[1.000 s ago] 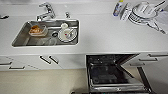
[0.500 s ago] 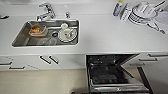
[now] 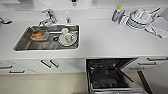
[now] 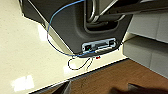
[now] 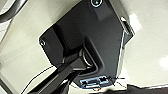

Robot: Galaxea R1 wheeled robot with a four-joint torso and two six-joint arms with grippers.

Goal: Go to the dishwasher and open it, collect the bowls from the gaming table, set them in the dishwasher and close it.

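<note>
The dishwasher (image 3: pixel 110 75) stands open under the white counter (image 3: pixel 107 37) at the lower right of the head view. Its door (image 3: pixel 117 90) is folded down toward me and the dark inside with a rack shows. The bowls and the gaming table are out of view. The left wrist view looks down past my dark base onto a glossy beige floor (image 4: pixel 22 55). The right wrist view shows the same kind of floor (image 5: pixel 147 50) beyond my dark plate.
A steel sink (image 3: pixel 23 42) at the left holds a white patterned plate (image 3: pixel 67 38) and a container with something orange (image 3: pixel 38 34). A faucet (image 3: pixel 48 18) stands behind it. Stacked white plates (image 3: pixel 140 18) and a bottle (image 3: pixel 116 13) sit at the back right. White drawers (image 3: pixel 47 63) flank the dishwasher.
</note>
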